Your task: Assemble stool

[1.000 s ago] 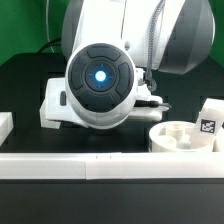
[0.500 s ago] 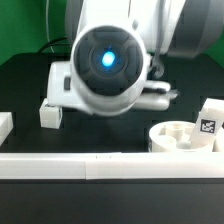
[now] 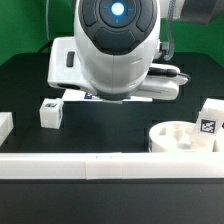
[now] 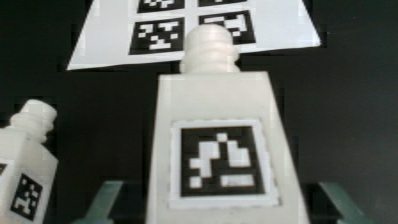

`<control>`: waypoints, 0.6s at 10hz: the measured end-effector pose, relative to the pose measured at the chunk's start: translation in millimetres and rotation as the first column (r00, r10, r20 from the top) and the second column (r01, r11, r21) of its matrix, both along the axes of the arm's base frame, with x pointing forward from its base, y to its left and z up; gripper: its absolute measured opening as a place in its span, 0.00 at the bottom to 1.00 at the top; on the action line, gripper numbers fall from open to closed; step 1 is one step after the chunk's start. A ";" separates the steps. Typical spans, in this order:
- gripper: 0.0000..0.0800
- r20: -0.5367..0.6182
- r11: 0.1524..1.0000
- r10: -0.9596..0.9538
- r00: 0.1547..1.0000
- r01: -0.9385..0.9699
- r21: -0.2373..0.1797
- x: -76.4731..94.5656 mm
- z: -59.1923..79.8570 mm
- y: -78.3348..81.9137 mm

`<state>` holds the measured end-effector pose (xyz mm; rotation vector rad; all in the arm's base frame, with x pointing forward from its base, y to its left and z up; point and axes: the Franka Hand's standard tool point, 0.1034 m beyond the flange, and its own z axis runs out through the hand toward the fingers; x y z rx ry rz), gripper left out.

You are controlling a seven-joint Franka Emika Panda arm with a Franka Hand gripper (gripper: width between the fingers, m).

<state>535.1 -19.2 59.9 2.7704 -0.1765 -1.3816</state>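
In the wrist view a white blocky stool leg (image 4: 217,130) with a square tag lies between my gripper's (image 4: 222,205) fingers (image 4: 111,203), its peg pointing at the marker board (image 4: 196,30). The jaws are closed on the leg. A second leg (image 4: 27,155) lies beside it. In the exterior view the arm's body (image 3: 118,50) hides the gripper. A small leg (image 3: 50,113) lies on the black table at the exterior view's left. The round seat (image 3: 183,137) sits at the right with a tagged leg (image 3: 210,122) set in it.
A long white border rail (image 3: 100,166) runs along the front of the table. A white block (image 3: 5,125) sits at the exterior view's left edge. A green backdrop stands behind the black table.
The arm has risen and shifted toward the exterior view's right. The small leg at the left, hidden by the arm a second ago, is now in full view.
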 end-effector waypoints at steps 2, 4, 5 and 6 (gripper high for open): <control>0.42 0.206 1.000 -0.009 0.978 0.013 -0.018 13.5 -0.4 7.7; 0.42 0.358 0.997 -0.073 0.931 0.081 -0.007 33.2 19.1 25.7; 0.42 0.402 0.997 -0.073 0.912 0.079 0.003 37.9 29.0 29.7; 0.42 0.486 0.997 -0.063 0.871 0.073 -0.002 47.1 26.9 28.9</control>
